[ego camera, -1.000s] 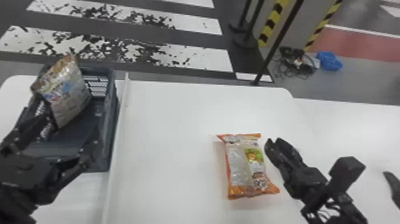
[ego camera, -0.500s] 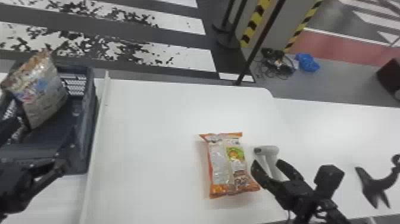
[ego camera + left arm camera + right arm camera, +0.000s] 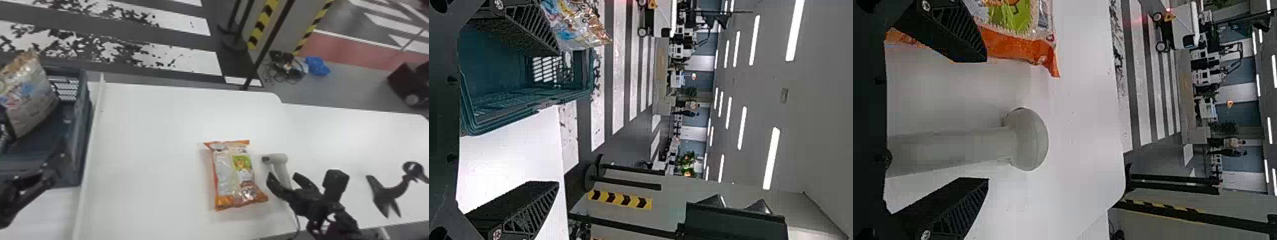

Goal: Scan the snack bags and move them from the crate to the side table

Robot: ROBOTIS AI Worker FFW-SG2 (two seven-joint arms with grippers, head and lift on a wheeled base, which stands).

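Around the scanner (image 3: 278, 158), the right hand (image 3: 282, 175) is spread wide.

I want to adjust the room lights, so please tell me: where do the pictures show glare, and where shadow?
Head view: a pale glare patch on the right-hand table, small shiny spots on the orange snack bag; left wrist view: ceiling lamps glowing as bright white strips; right wrist view: a soft, faint shadow beside the scanner.
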